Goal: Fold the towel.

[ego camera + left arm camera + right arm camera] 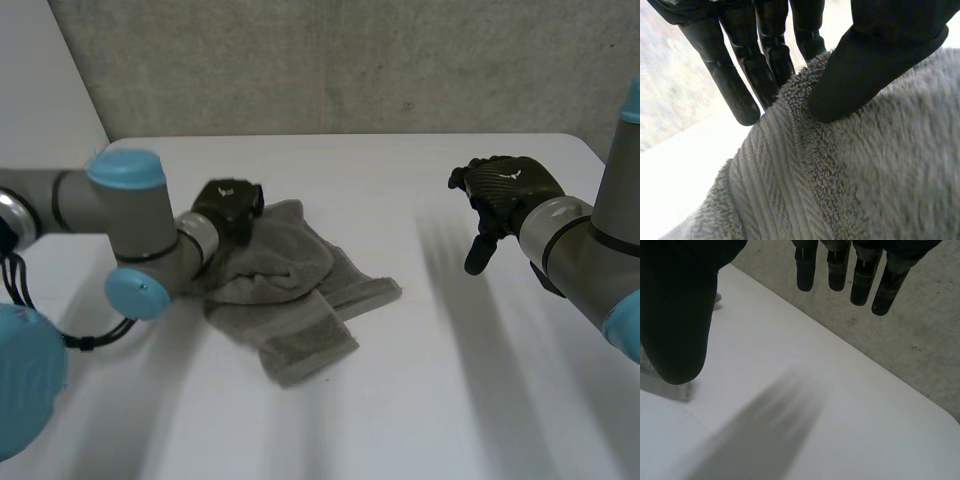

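A grey towel [290, 300] lies crumpled and partly doubled over on the white table [450, 390], left of the middle. My left hand [230, 205] is at the towel's far left edge. In the left wrist view its thumb [875, 60] lies on top of the towel's hem [805, 150] and its fingers [735, 80] stand behind the edge, pinching the cloth. My right hand [505, 190] hovers over bare table well to the right of the towel. Its fingers [837, 265] hang straight and apart from the thumb [675, 315], holding nothing.
The table's back edge [340, 136] runs in front of a grey concrete wall [350, 60]. The rounded far right corner of the table [940, 415] lies beyond my right hand's fingertips. Bare table spreads to the right of and in front of the towel.
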Available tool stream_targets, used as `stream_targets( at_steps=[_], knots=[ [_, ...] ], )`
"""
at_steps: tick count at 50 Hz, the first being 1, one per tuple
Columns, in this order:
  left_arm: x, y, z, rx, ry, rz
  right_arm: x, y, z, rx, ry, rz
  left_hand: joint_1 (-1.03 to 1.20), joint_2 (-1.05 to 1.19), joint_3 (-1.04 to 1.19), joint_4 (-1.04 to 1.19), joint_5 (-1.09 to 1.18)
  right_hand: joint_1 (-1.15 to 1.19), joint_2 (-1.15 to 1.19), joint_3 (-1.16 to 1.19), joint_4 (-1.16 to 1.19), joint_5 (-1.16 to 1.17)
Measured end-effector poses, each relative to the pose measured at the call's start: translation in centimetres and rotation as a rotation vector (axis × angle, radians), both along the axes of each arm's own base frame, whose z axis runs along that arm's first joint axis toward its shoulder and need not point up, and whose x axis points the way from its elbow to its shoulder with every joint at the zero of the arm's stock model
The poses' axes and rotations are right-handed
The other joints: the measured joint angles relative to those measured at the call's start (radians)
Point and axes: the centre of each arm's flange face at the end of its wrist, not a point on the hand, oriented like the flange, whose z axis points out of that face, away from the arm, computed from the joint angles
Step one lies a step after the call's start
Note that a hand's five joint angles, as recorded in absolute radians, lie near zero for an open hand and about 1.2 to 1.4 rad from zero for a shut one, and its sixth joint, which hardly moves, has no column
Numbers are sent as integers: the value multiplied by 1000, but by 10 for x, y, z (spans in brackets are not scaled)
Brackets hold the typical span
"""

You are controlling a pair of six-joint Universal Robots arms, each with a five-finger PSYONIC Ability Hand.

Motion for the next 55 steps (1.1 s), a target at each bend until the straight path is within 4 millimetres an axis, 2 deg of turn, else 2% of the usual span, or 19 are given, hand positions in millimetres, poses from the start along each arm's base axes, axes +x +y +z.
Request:
stream_targets(
  at_steps=[4,7,8,9,15,19,22,25,26,29,35,40,41,42,43,45,46,51,55],
  knots=[
    [4,10,46,-79,25,29,0,0,0,-1,-2,-1,16,27,28,29,27,0,0,0,0,0],
    [13,29,95,-159,57,52,0,-1,2,2,-22,-9,21,32,34,35,32,0,0,0,0,0],
    [14,33,103,-170,62,55,0,-1,2,4,-30,-11,21,33,36,37,33,0,0,0,0,0],
    [19,46,123,-204,78,59,1,-1,3,13,-60,-18,22,34,37,37,35,0,0,0,0,0],
    [37,97,171,-280,113,52,11,-3,1,110,-281,4,23,36,40,40,37,0,0,0,0,0],
    [44,118,182,-299,120,45,21,-7,-5,188,-398,50,23,36,40,41,37,0,0,0,0,0],
    [51,137,189,-317,127,37,39,-9,-16,288,-513,120,23,36,41,41,37,0,0,0,0,0],
    [53,145,192,-325,130,33,51,-8,-23,339,-555,160,23,36,41,41,37,0,0,0,0,0],
    [57,156,196,-337,136,28,73,-2,-36,419,-606,224,23,36,41,41,37,0,0,0,0,0],
    [60,166,199,-348,143,23,95,5,-51,480,-625,277,23,36,41,41,37,0,0,0,0,0],
    [63,177,203,-362,152,17,136,22,-81,546,-617,354,23,36,41,41,37,0,0,0,0,0],
    [64,178,205,-368,156,20,155,36,-98,571,-596,390,23,36,42,41,37,4,3,20,9,4],
    [64,177,205,-368,155,22,158,39,-100,574,-592,395,23,36,42,41,37,118,120,160,136,120],
    [64,176,205,-367,155,24,160,42,-101,574,-588,396,23,36,42,41,37,341,357,389,367,333],
    [64,176,205,-367,155,25,160,43,-102,571,-586,396,23,36,42,41,37,424,446,474,453,412],
    [64,174,205,-367,154,28,160,43,-100,559,-585,386,23,36,42,41,37,558,639,639,616,569],
    [64,172,204,-368,154,32,158,40,-94,527,-588,362,23,36,42,41,37,739,892,901,880,827],
    [66,164,203,-375,154,51,141,22,-55,349,-620,266,23,37,42,41,37,745,930,955,950,877],
    [70,155,199,-376,151,83,110,2,0,113,-613,219,23,37,42,41,37,745,930,955,950,880]
  ],
)
